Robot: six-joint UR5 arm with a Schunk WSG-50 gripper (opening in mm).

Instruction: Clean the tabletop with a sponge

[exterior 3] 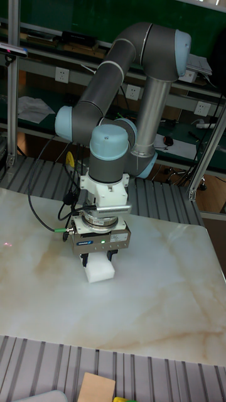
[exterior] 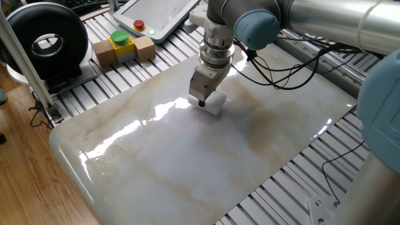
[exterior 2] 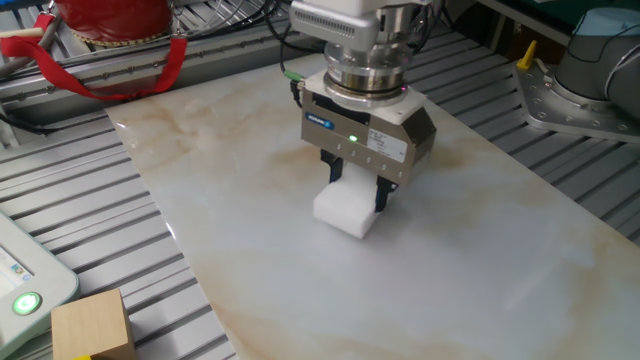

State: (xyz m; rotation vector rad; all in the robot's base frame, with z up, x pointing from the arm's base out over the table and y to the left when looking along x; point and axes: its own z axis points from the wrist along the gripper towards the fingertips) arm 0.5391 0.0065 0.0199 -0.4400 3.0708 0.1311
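Gripper (exterior 2: 358,194) pointing straight down, fingers (exterior 2: 382,196) closed on either side of the sponge (exterior 2: 345,210) and pinching it between them. Sponge a small white foam block, bottom face resting flat on the tabletop (exterior 2: 480,270), upper part tucked up between the fingers. A green light glowing on the grey gripper body.

Seen from the tall fixed view: sponge (exterior 3: 99,270) under the gripper (exterior 3: 100,256), left of the middle of the tabletop (exterior 3: 163,301), about midway between the far edge where the arm (exterior 3: 116,81) rises and the near edge. Beige-brown veins running across the marble to right and left of the block.

Seen from one fixed view: gripper (exterior: 201,101) and sponge (exterior: 213,104) in the far half of the tabletop (exterior: 187,169), about midway between the two long edges. Bright glare streaks on the glossy slab just beside the sponge, toward the rounded near corner. Black cables (exterior: 294,65) hanging from the arm and lying across the far corner of the slab.

Off the slab, on the ribbed metal frame (exterior: 81,94): two cardboard boxes (exterior: 124,49) with a yellow-green button on top, well apart from the sponge; a white tablet (exterior: 156,15) with a red button beyond them; a black round device (exterior: 44,40) at the frame's corner. In the other fixed view, a red object (exterior 2: 110,25) beyond the far corner.
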